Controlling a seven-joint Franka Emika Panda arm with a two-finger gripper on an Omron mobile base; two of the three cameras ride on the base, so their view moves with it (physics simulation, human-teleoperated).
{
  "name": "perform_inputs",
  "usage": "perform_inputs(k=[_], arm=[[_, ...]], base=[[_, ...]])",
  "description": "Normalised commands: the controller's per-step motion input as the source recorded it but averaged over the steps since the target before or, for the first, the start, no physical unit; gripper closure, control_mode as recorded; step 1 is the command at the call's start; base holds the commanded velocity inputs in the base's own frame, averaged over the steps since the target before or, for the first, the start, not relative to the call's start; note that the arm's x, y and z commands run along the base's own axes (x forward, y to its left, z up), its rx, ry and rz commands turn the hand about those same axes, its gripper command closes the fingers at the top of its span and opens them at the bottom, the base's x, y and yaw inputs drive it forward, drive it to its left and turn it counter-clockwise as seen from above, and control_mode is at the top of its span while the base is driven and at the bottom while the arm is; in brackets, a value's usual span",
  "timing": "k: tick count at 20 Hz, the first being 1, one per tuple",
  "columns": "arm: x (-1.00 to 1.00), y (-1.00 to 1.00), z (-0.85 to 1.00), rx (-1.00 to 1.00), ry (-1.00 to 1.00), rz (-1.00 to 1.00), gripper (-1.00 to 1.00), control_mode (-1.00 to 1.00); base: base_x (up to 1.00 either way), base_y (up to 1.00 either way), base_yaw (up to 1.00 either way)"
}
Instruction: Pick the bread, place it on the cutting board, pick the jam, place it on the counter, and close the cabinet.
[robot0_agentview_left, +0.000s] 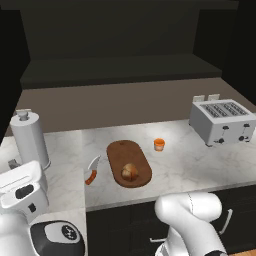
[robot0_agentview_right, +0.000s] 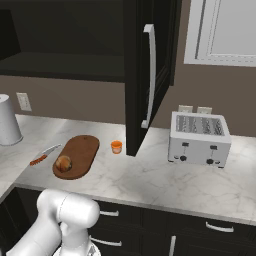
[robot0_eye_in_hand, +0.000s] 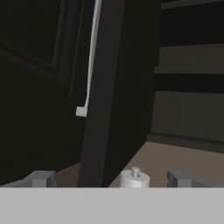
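Observation:
The bread (robot0_agentview_left: 130, 171) (robot0_agentview_right: 63, 163) lies on the near end of the dark reddish cutting board (robot0_agentview_left: 120, 152) (robot0_agentview_right: 82, 147). The small orange jam (robot0_agentview_left: 159, 144) (robot0_agentview_right: 116, 147) stands on the marble counter (robot0_agentview_left: 190, 165) (robot0_agentview_right: 165, 180), just right of the board. The black cabinet's door (robot0_agentview_right: 142, 75) (robot0_eye_in_hand: 105, 87) stands open, edge-on, its silver handle (robot0_agentview_right: 150, 75) (robot0_eye_in_hand: 92, 57) facing out. In the hand view my gripper (robot0_eye_in_hand: 113, 180) is open with nothing held, its fingertips (robot0_eye_in_hand: 41, 178) spread wide, facing the door's edge with the cabinet shelves (robot0_eye_in_hand: 188, 78) to the right.
An orange-handled knife (robot0_agentview_left: 91, 172) (robot0_agentview_right: 44, 155) lies left of the board. A silver toaster (robot0_agentview_left: 222, 121) (robot0_agentview_right: 200, 138) sits at the right of the counter. A roll of paper towels on a holder stands at the left. My arm's white elbow (robot0_agentview_left: 190, 212) (robot0_agentview_right: 67, 210) rises at the counter's front.

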Motion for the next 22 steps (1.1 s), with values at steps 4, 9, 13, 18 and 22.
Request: perform_inputs(k=[4,9,13,18,22], arm=[[0.08,0.16,-0.13,-0.02,0.00,0.02,-1.00,-1.00],[0.16,0.15,-0.15,-0.02,0.00,0.02,-1.00,-1.00],[0.22,0.14,-0.13,-0.02,0.00,0.00,-1.00,-1.00],[0.25,0.15,-0.14,-0.01,0.00,0.00,-1.00,-1.00],[0.29,0.11,-0.16,0.00,0.00,0.00,-1.00,-1.00]], base=[[0.00,0.00,0.00],[0.00,0.00,0.00],[0.00,0.00,0.00],[0.00,0.00,0.00],[0.00,0.00,0.00]])
